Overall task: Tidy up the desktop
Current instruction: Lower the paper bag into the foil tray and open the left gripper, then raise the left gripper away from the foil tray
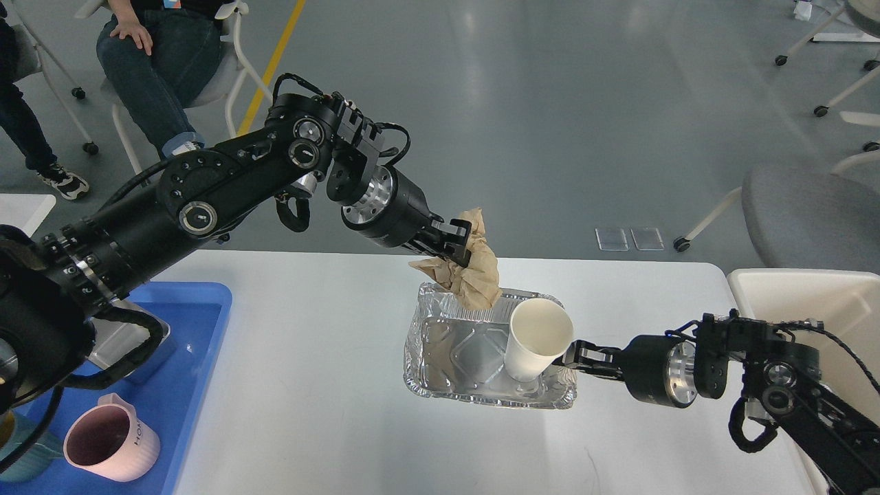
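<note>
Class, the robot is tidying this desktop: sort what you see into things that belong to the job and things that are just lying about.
Belong to the job:
- desktop
- crumpled brown paper, gripped by the left gripper
- foil tray
- white paper cup standing in it, right gripper beside it

Just lying about:
- blue tray
- pink jug
- cream bin

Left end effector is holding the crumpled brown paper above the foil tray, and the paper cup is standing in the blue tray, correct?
Not quite. The head view shows the paper cup standing in the foil tray, not the blue one. The left end effector does hold the crumpled brown paper above it.
</note>
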Robot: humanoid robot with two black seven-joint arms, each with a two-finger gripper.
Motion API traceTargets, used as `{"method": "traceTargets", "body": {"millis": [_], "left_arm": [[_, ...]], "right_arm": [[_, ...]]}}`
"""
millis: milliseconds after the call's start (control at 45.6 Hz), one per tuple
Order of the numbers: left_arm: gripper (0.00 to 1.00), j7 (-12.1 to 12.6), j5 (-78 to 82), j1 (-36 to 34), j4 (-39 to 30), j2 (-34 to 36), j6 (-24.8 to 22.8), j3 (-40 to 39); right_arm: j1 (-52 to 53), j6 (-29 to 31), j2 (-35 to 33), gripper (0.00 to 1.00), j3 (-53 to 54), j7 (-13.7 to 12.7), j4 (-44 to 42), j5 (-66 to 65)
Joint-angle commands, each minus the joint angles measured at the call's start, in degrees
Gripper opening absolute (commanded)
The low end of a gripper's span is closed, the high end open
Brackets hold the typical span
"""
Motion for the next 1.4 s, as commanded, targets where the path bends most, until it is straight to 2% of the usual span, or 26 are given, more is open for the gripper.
{"method": "traceTargets", "body": {"millis": [0, 702, 746, 856, 922, 966, 1053, 1119, 1383], "left_arm": [[0.04, 0.0, 0.2, 0.2, 0.3, -2.2, 0.0, 0.9], [0.06, 0.0, 0.3, 1.2, 0.3, -2.3, 0.0, 2.9], [0.11, -0.1, 0.2, 1.2, 0.3, -2.3, 0.0, 2.9], [0.3, -0.4, 0.2, 1.2, 0.3, -2.2, 0.0, 2.9], [0.49, -0.7, 0.1, 1.2, 0.3, -2.0, 0.0, 2.8], [0.54, -0.8, 0.2, 1.2, 0.3, -1.9, 0.0, 2.8], [0.75, -1.0, 0.0, 1.2, 0.3, -1.5, 0.0, 2.5], [0.85, -1.0, -0.1, 1.2, 0.4, -1.5, 0.0, 1.9], [0.91, -0.1, -0.2, 1.2, 1.1, -1.2, 0.0, 0.4]], "right_arm": [[0.0, -0.1, 0.0, 0.0, 0.0, 0.0, 0.0, -0.1], [1.9, -0.1, -0.2, 0.0, 0.4, 0.0, -1.6, 0.0], [1.9, -0.1, -0.2, 0.0, 0.4, 0.0, -1.6, 0.0], [1.9, -0.1, -0.2, 0.0, 0.4, 0.0, -1.6, 0.0], [2.0, -0.1, -0.1, 0.0, 0.4, 0.0, -1.6, 0.0], [1.9, -0.1, -0.1, 0.0, 0.4, 0.0, -1.6, 0.0], [1.9, -0.1, -0.1, 0.0, 0.4, 0.0, -1.6, 0.0], [1.9, -0.1, -0.2, 0.0, 0.4, 0.0, -1.6, 0.0], [1.8, -0.1, -0.2, 0.0, 0.4, 0.0, -1.6, 0.0]]}}
